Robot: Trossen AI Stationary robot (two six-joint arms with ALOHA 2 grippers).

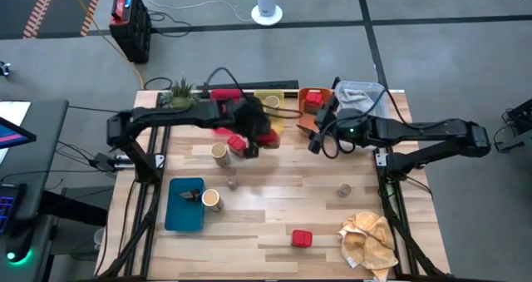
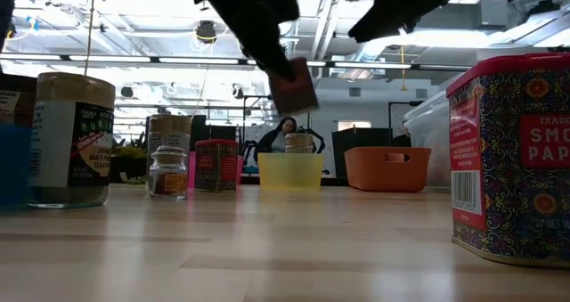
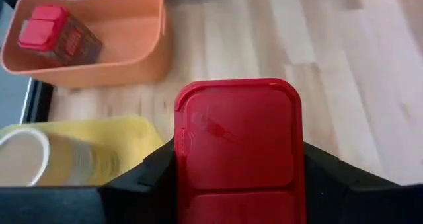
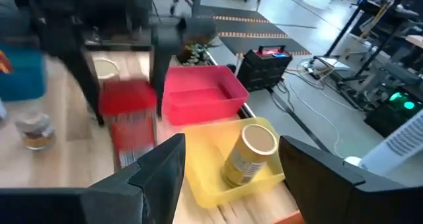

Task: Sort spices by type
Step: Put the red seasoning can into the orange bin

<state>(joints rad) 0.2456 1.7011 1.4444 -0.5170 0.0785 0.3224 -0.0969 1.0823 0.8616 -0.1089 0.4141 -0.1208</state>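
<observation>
The left gripper (image 3: 238, 184) has its jaws clamped on a red tin (image 3: 238, 141), carried above the table near the back trays, likely bound for the orange tray (image 3: 99, 52) holding another; right jaws wait open.

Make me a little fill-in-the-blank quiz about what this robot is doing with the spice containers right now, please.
1. The left gripper is shut on a ____ tin lifted off the table.
2. A tan cylinder lies inside the ____ tray.
3. The orange tray already holds one red ____.
4. The right gripper hangs above the trays with its fingers ____, holding nothing.

Missing words: red; yellow; tin; open
</observation>
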